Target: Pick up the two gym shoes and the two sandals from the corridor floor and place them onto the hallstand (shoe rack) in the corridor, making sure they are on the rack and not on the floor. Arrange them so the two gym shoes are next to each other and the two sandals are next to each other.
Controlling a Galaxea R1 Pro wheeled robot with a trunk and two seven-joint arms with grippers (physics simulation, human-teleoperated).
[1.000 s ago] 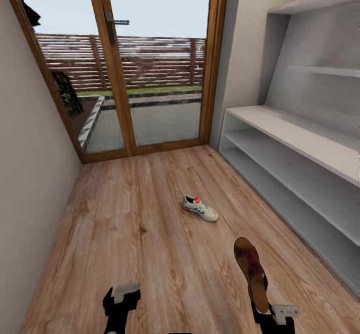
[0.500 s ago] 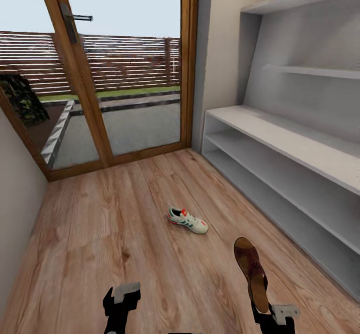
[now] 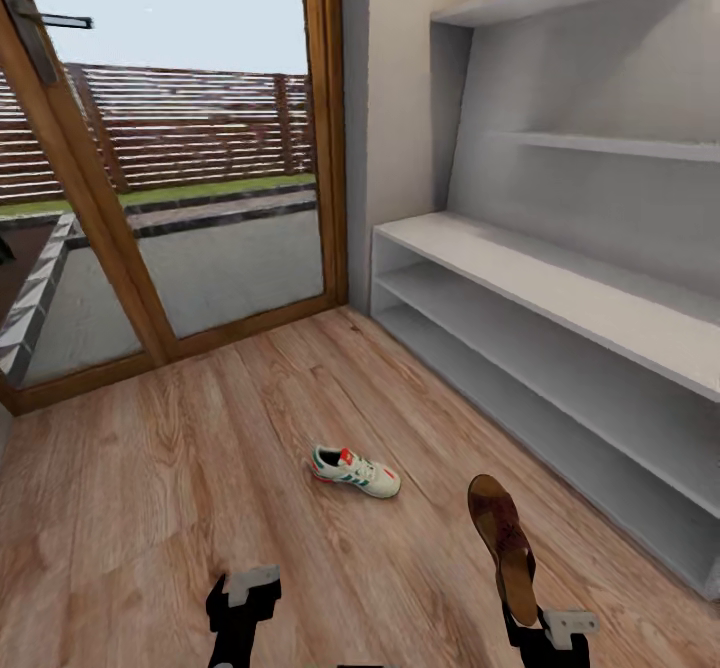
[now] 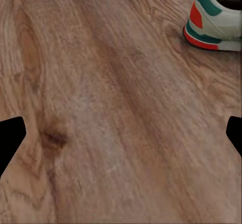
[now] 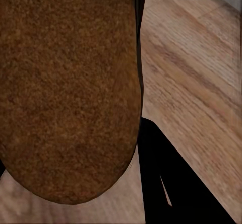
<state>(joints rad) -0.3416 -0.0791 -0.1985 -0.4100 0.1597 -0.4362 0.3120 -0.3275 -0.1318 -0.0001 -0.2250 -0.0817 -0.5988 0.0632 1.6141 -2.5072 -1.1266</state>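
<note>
One gym shoe [image 3: 355, 471], white with green stripes and an orange-red heel, lies on its sole on the corridor floor [image 3: 180, 468], ahead of me and between the arms. Its heel end [image 4: 214, 17] shows in the left wrist view. My left gripper [image 3: 240, 598] hangs low over bare planks, open and empty, well short of that shoe. My right gripper [image 3: 530, 628] is shut on the heel end of a dark brown sandal [image 3: 503, 543], which stands up toe-forward; its brown sole [image 5: 65, 83] shows close up in the right wrist view. The pale grey hallstand [image 3: 560, 288] runs along the right wall.
A wood-framed glass door [image 3: 200, 198] closes the corridor's far end, with a patio and fence behind it. The hallstand has two open slots [image 3: 520, 368] under its bench top and two floating shelves [image 3: 600, 143] above. Open floor lies between me and the rack.
The whole picture has slid left, so the camera has turned right toward the hallstand. Both arms and the held sandal keep their places in the view.
</note>
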